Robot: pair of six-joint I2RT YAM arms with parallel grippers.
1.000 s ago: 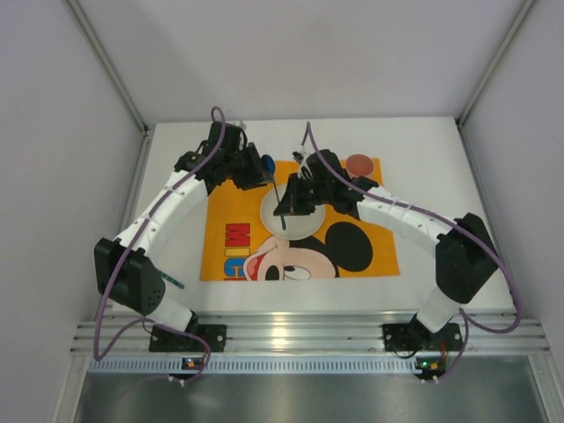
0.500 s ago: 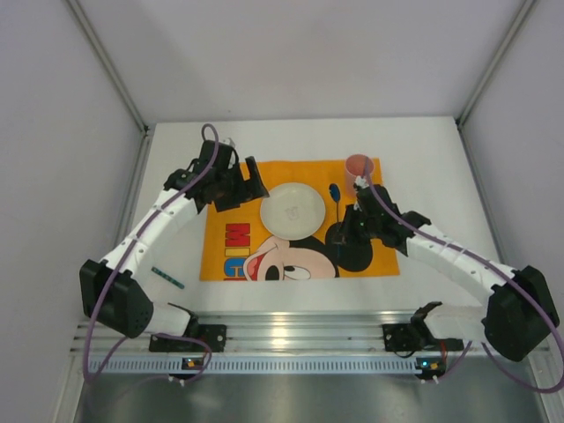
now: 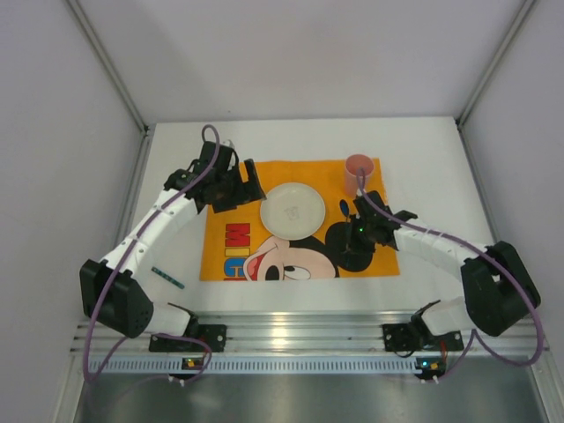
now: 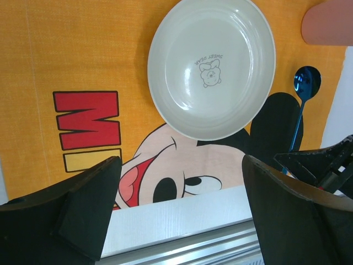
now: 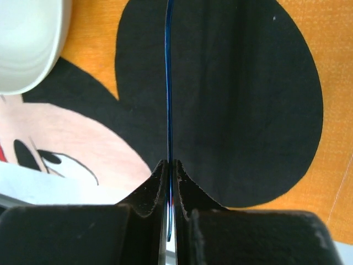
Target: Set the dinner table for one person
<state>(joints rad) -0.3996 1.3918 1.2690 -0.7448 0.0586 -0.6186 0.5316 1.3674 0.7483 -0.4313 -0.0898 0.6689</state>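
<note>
Bright, even light throws soft shadows on the dinner table (image 3: pixel 414 141).

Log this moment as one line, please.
left fingers: open, left of plate | right fingers: shut on blue spoon handle | blue spoon: right of plate | pink cup: far right corner of placemat

Tableware on orange Mickey Mouse placemat (image 3: pixel 216 264)
White plate (image 3: pixel 293 209) mid-mat; pink cup (image 3: pixel 358 167) at far-right corner; blue spoon (image 4: pixel 306 81) right of plate.
</note>
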